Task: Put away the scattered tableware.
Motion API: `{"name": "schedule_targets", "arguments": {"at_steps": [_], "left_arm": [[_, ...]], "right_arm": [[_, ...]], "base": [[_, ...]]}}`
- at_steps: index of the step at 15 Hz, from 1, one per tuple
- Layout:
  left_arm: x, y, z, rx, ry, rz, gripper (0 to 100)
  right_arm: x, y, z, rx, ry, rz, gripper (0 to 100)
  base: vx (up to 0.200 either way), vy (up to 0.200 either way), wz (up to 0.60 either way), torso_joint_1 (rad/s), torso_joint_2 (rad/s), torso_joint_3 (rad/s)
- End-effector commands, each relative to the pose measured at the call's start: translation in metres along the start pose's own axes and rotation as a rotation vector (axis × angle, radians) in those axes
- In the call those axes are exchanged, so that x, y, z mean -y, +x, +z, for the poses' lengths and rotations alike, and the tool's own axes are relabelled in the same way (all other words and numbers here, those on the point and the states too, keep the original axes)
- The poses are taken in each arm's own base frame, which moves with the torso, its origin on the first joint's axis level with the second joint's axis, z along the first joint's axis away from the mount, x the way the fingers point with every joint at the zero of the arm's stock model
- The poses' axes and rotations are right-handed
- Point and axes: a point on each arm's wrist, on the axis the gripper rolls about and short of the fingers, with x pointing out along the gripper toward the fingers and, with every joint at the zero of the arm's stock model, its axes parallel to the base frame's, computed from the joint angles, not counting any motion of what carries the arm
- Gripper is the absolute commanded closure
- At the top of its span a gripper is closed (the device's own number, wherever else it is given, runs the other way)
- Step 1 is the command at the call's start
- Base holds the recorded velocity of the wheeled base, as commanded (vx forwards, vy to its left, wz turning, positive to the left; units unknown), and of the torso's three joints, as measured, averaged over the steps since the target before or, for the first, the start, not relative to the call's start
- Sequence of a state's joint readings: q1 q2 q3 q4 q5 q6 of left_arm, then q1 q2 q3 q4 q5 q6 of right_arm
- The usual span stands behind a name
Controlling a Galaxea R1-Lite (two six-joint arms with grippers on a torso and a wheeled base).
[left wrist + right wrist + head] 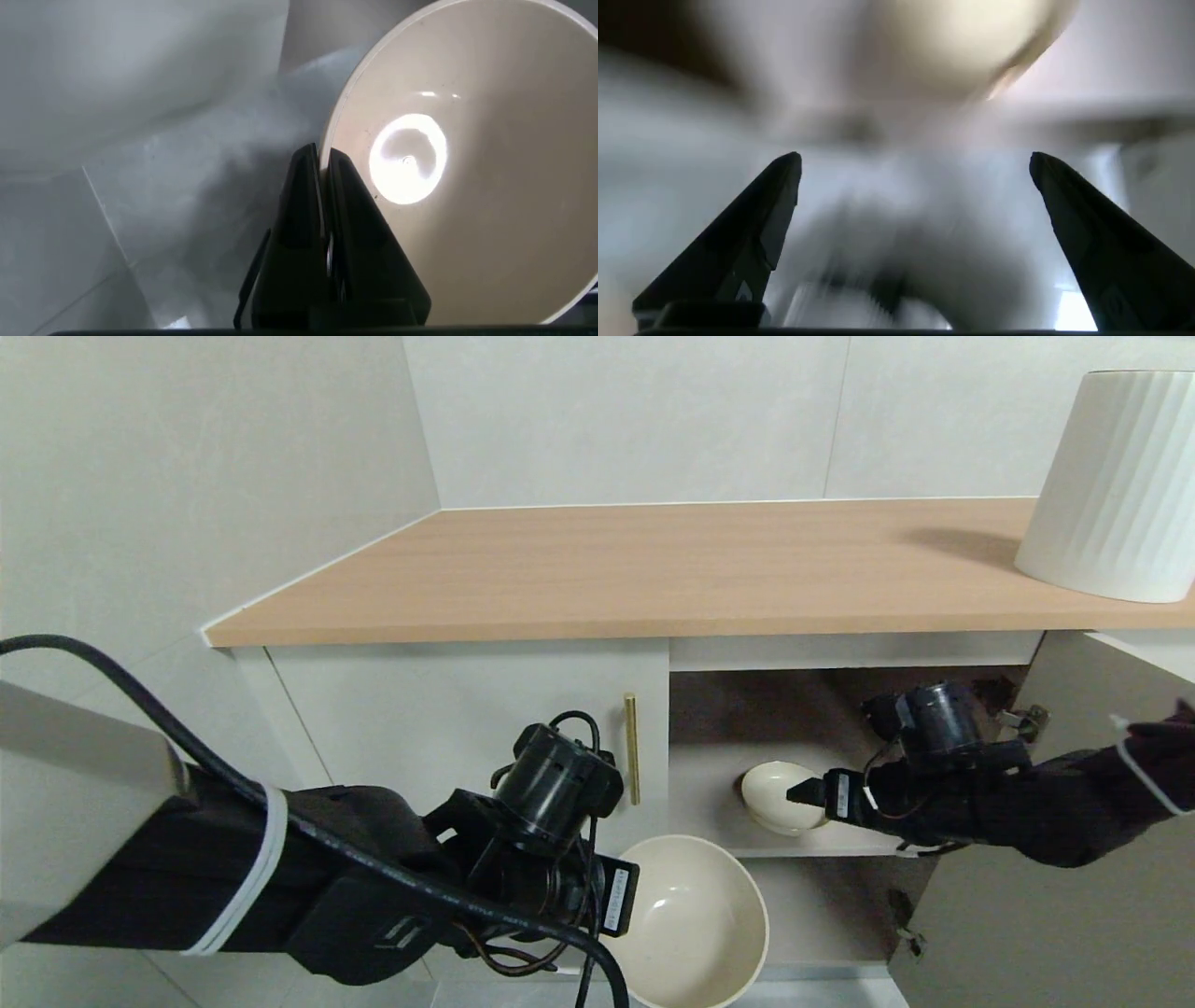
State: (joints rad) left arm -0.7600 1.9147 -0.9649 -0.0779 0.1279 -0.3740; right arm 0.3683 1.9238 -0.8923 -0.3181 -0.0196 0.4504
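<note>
We lose the bottom of the big bowl past the head view's lower edge, and the left gripper covers part of its rim. The small bowl is just a blur in the right wrist view. The white ribbed cylinder runs off the right edge.

I read this as a home kitchen: a wood-grain desk runs along a wall of large pale tiles, and beneath it sits a white cupboard with a slim brass handle. One cupboard door stands open on its hinge, with a small cream bowl on the shelf inside. A larger cream bowl is clamped in my left end effector.
</note>
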Motion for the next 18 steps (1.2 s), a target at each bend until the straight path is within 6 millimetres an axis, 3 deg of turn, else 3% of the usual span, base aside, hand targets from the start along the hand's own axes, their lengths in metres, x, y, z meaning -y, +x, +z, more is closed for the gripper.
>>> {"name": "schedule_targets", "arguments": {"at_steps": [1, 2, 5, 7, 11, 14, 15, 18], "left_arm": [[0.003, 0.011, -0.006, -0.033, 0.012, 0.007, 100], [0.004, 0.010, -0.007, -0.033, 0.017, 0.005, 100], [0.007, 0.009, -0.007, -0.027, 0.022, 0.009, 100], [0.007, 0.009, -0.008, -0.027, 0.023, 0.013, 100], [0.007, 0.007, -0.007, -0.023, 0.023, 0.011, 100], [0.007, 0.007, -0.007, -0.021, 0.023, 0.012, 100], [0.007, 0.007, -0.007, -0.021, 0.023, 0.012, 100], [0.009, 0.007, -0.007, -0.020, 0.026, 0.014, 100]], "right_arm": [[-0.033, -0.087, -0.002, -0.043, -0.074, 0.215, 0], [-0.043, -0.098, -0.013, -0.088, -0.130, 0.255, 0], [-0.059, -0.094, -0.035, -0.174, -0.203, 0.287, 0], [-0.071, -0.074, -0.054, -0.265, -0.249, 0.289, 0], [-0.072, -0.047, -0.068, -0.305, -0.271, 0.186, 0], [-0.073, -0.043, -0.072, -0.319, -0.278, 0.179, 0], [-0.073, -0.042, -0.073, -0.321, -0.277, 0.179, 100], [-0.073, -0.040, -0.075, -0.334, -0.281, 0.174, 100]], "base": [[0.000, 0.000, 0.00, 0.000, 0.00, 0.000], [0.000, 0.000, 0.00, 0.000, 0.00, 0.000], [0.000, 0.000, 0.00, 0.000, 0.00, 0.000], [0.000, 0.000, 0.00, 0.000, 0.00, 0.000], [0.000, 0.000, 0.00, 0.000, 0.00, 0.000], [0.000, 0.000, 0.00, 0.000, 0.00, 0.000], [0.000, 0.000, 0.00, 0.000, 0.00, 0.000], [0.000, 0.000, 0.00, 0.000, 0.00, 0.000]]}}
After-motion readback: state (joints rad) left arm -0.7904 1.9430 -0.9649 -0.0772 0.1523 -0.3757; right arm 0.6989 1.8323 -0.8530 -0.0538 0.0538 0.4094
